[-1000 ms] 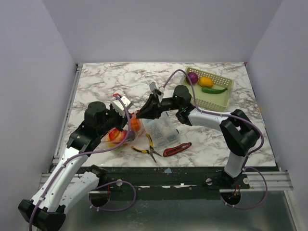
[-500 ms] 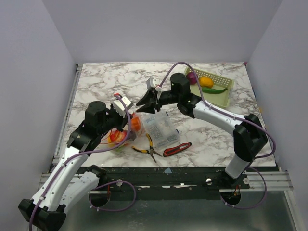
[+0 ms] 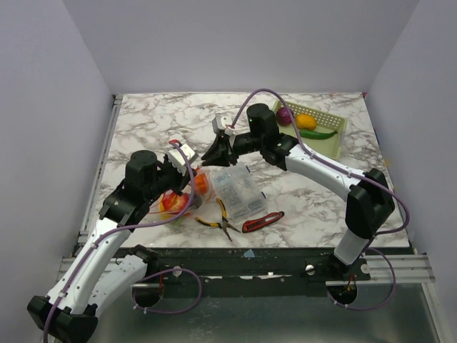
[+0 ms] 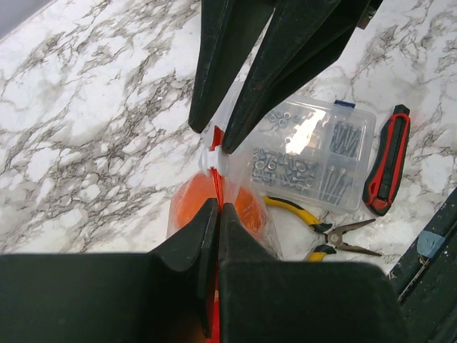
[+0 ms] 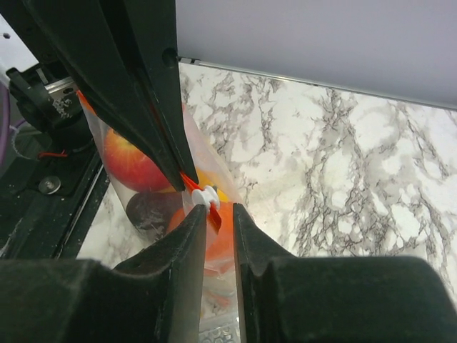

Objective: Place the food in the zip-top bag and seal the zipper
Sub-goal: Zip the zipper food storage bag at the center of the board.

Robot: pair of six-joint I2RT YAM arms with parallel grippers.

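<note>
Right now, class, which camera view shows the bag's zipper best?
The right wrist view: the zipper and its white slider appear close up at the right gripper. The left wrist view shows it edge-on as a thin red line; the top view shows it too small to tell.

A robotics lab test cell: bare pale walls enclose a marble-topped table edged by metal rail.
</note>
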